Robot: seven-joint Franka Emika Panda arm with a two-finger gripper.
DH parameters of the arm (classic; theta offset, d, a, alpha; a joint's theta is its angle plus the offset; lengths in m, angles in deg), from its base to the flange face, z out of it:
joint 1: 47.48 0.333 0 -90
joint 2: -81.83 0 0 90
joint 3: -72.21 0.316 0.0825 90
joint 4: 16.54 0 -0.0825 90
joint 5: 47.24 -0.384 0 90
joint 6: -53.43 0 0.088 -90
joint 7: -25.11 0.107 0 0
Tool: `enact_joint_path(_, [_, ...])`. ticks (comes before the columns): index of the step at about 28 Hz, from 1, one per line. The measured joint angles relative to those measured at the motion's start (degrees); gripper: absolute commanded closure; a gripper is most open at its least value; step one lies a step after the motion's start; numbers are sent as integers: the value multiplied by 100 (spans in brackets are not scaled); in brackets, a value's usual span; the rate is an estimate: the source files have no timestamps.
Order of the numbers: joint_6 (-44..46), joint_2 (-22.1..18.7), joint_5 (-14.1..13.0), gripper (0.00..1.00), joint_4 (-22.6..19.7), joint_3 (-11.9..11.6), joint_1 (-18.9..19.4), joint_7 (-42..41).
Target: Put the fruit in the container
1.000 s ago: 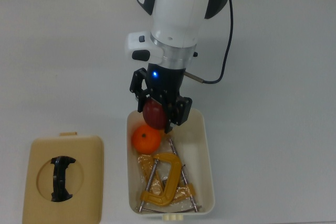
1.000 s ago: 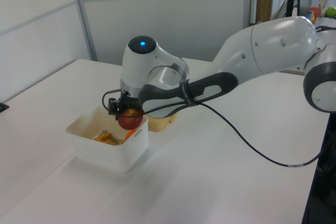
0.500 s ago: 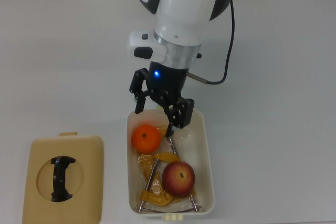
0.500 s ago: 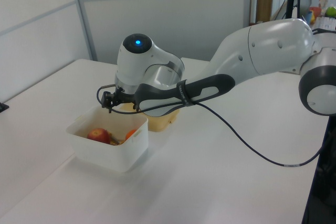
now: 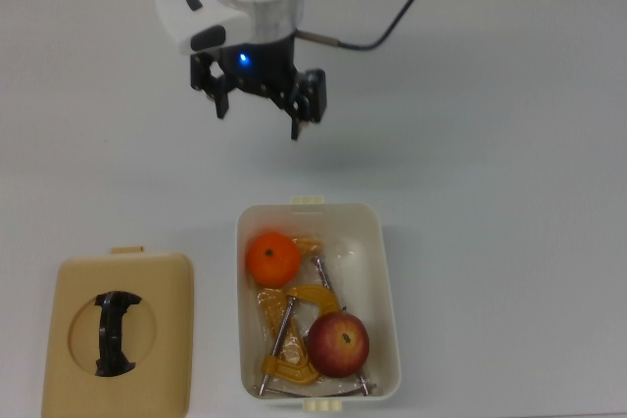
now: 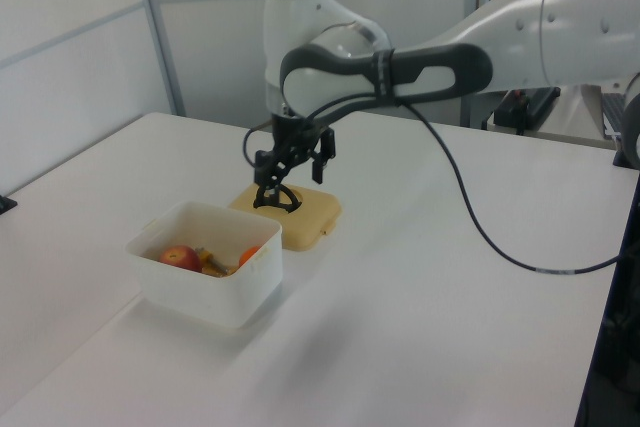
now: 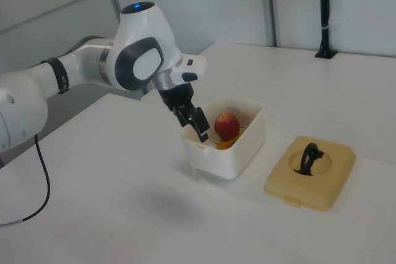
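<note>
The cream-white container (image 5: pixel 388 281) stands on the white table. Inside it, an orange fruit (image 5: pixel 272 258) lies at the end nearer the arm and a dark red apple (image 5: pixel 339 345) at the far end, resting on yellow-orange clamps (image 5: pixel 291 312). My gripper (image 5: pixel 258 122) hangs open and empty above the bare table, well clear of the container, toward the top view's top. In the left view the gripper (image 6: pixel 292 169) is raised in front of the lid, and the apple (image 6: pixel 180 256) shows in the tub (image 6: pixel 210 297). The right view shows the apple (image 7: pixel 227 126) behind the gripper (image 7: pixel 195 122).
A flat tan lid (image 5: pixel 122 335) with a black handle lies on the table at the top view's left of the container. A black cable (image 5: pixel 382 31) trails from the arm's wrist. The table (image 5: pixel 509 144) is white all around.
The gripper let go of the apple, which dropped into the container and settled at its far end. The open gripper then rose and moved away toward the top view's top left.
</note>
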Motion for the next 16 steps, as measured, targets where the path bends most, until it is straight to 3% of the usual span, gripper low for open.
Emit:
enact_joint_path(7, [670,-216,0,0,-83,-4,-280,-1327])
enact_joint_path(16, [695,-230,0,0,-125,-6,-588,-1810])
